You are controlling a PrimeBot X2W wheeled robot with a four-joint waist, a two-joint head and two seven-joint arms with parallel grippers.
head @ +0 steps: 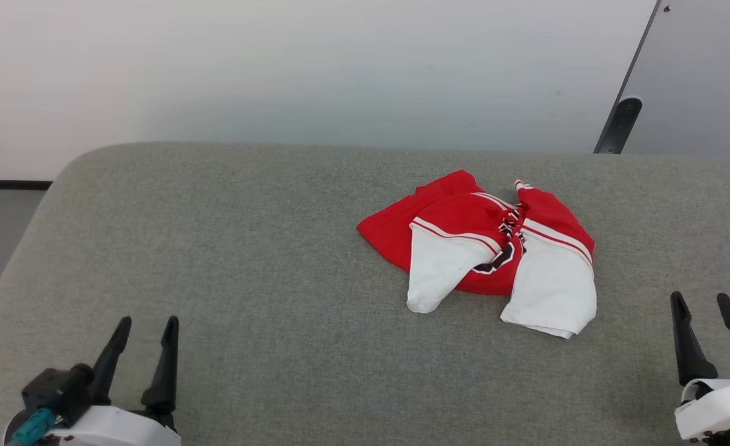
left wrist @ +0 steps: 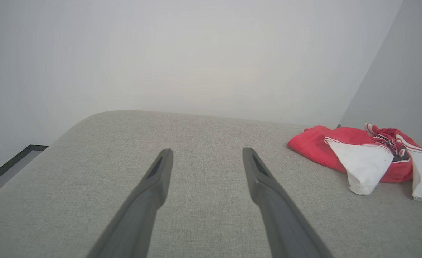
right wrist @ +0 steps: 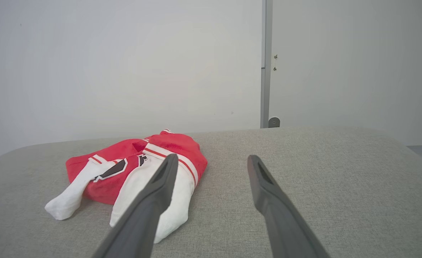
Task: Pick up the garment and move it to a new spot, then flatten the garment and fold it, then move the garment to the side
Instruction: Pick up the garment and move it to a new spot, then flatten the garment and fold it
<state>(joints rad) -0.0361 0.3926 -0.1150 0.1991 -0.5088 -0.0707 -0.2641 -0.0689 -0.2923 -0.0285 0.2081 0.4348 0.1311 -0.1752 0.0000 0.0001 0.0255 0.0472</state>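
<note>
Two pincers stand open with nothing between their fingers: the left pincer (head: 147, 323) above the near left corner of the grey cloth-covered worktop (head: 247, 248), the right pincer (head: 699, 297) above its near right edge. The red shirt (head: 464, 217) with white sleeve ends lies crumpled on the worktop, right of its middle and toward its far edge, well apart from both pincers.
</note>
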